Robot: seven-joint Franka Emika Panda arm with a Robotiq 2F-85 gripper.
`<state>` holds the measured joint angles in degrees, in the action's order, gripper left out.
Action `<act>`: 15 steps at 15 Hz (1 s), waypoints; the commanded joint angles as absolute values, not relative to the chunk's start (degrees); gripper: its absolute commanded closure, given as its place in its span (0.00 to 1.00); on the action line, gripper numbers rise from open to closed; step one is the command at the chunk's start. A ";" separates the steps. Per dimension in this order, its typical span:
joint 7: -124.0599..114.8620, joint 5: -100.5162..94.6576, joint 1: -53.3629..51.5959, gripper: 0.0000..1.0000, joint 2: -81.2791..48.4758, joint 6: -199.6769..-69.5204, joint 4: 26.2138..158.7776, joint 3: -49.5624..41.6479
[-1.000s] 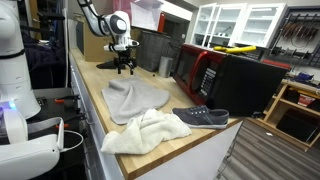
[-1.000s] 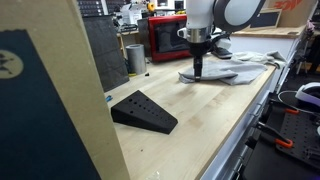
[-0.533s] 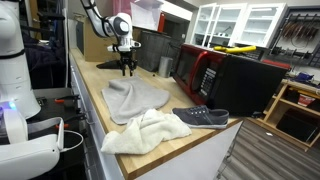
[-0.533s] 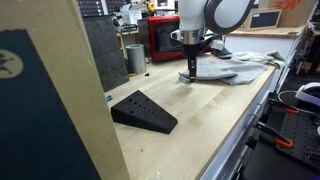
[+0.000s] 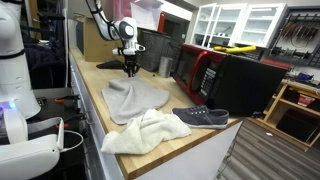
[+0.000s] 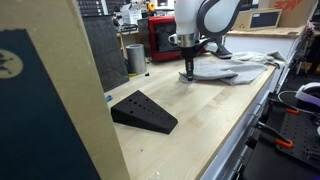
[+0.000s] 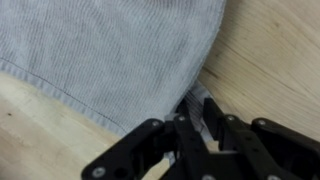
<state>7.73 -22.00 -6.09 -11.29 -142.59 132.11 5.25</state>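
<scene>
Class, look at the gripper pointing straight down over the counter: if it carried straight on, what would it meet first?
The gripper seems part open at the edge of the grey cloth, so its fingers would next press into the cloth just beneath; the remaining gap is unclear.

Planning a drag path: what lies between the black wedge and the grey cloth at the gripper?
Nothing but bare wooden countertop, shown in an exterior view. The gripper stands at the edge of the grey cloth; the black wedge lies apart.
</scene>
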 commanded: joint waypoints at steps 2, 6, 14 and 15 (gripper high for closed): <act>11.37 -18.84 -5.15 0.88 -14.97 -140.47 128.57 4.99; 15.28 -11.76 -4.29 1.00 -14.01 -139.39 129.42 6.35; 24.30 11.69 -0.52 1.00 -7.54 -135.57 130.38 8.84; 24.55 14.18 -0.46 1.00 -6.54 -135.40 130.46 8.81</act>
